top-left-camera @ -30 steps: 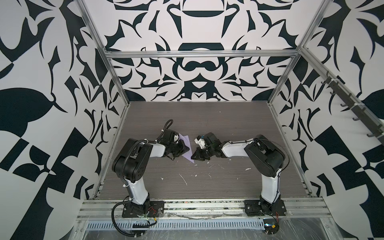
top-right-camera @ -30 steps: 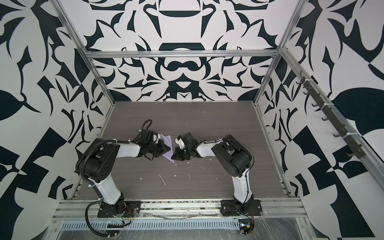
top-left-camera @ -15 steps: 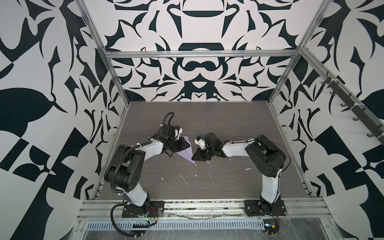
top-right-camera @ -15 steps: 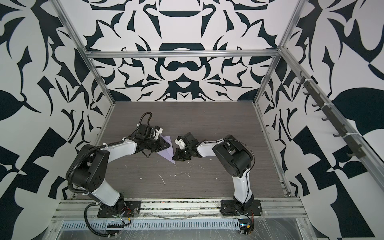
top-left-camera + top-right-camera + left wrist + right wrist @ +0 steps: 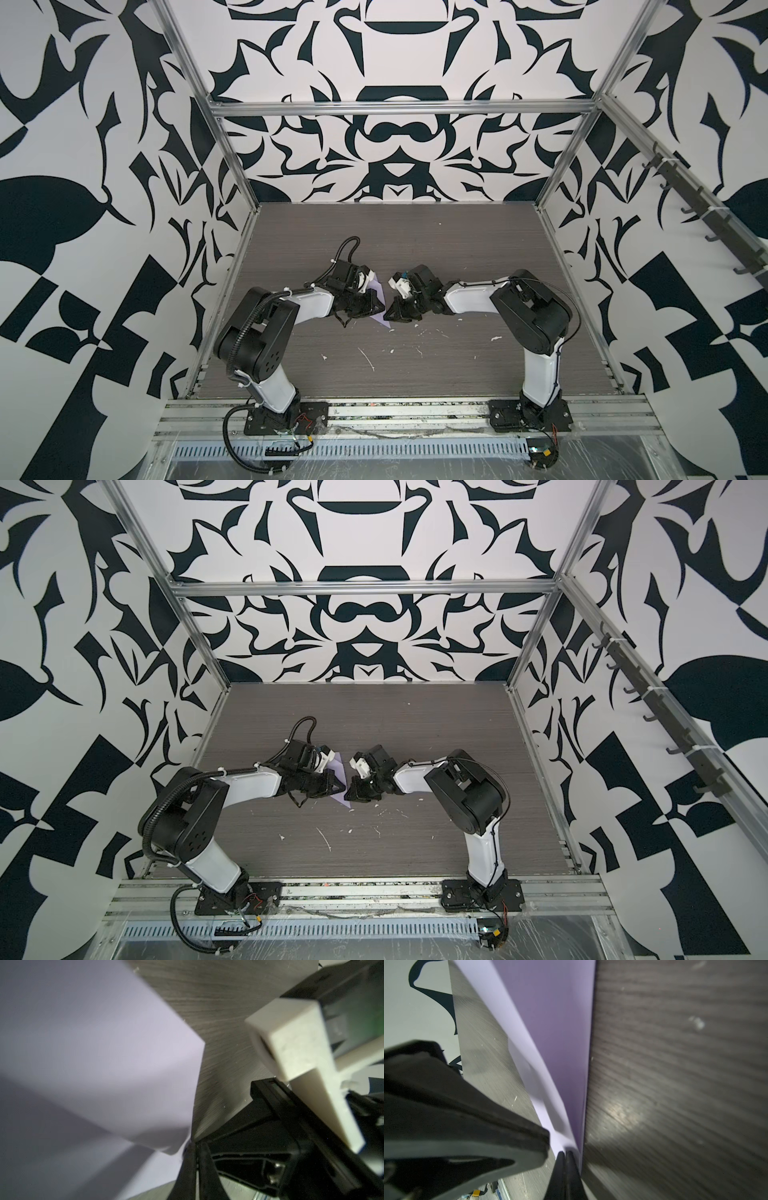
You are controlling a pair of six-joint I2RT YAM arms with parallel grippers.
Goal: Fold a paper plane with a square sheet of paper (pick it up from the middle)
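both clenched, the left gripper [image 5: 193, 1153] and right gripper [image 5: 564, 1157] are meeting at the half-folded lilac paper [image 5: 546, 1022] (probably pinning its crease flat).

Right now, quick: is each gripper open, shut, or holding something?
Left gripper: shut, tip against the folded paper; whether it grips it cannot be told.
Right gripper: shut on the paper's edge.
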